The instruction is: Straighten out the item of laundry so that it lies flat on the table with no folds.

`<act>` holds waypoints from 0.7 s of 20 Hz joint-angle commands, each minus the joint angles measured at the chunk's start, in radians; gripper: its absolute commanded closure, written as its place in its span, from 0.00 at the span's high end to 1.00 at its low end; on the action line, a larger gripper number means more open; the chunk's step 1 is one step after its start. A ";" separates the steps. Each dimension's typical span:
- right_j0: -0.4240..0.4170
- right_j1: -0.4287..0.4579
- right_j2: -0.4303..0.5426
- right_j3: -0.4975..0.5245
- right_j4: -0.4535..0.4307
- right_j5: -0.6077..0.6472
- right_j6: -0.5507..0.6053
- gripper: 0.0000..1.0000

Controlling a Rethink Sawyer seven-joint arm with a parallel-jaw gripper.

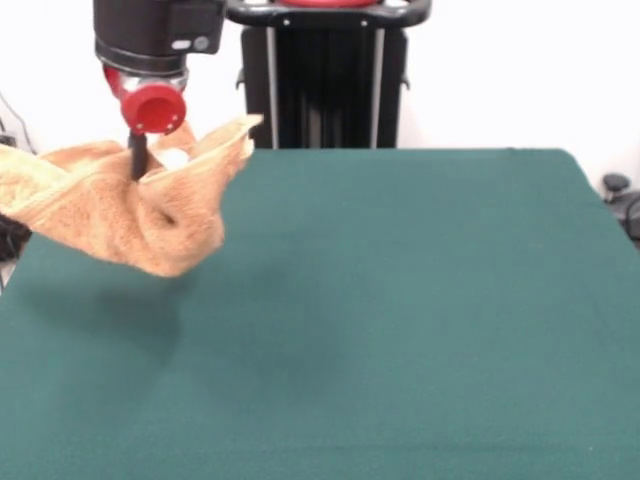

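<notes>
Table (pixel 420 320) mostly bare; gripper (pixel 138 160) clenched on towel (pixel 130 215), bunched, lifted at left edge.

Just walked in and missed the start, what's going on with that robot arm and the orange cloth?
The robot arm's gripper is holding an orange-tan towel up in the air over one side of the green table. The towel hangs bunched and folded around the gripper, clear of the tabletop, with one end running past the picture's edge. Nothing has been laid flat yet, so the straightening is not done. The gripper's tips are buried in the cloth.
</notes>
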 commanded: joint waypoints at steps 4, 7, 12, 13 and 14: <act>-0.017 -0.159 0.270 0.218 -0.156 -0.009 -0.302 0.00; -0.018 -0.209 0.307 0.292 -0.202 -0.057 -0.288 0.00; -0.010 -0.286 0.369 0.383 -0.272 -0.091 -0.273 0.00; -0.015 -0.297 0.391 0.402 -0.289 -0.097 -0.279 0.00; -0.022 -0.309 0.412 0.425 -0.300 -0.106 -0.289 0.00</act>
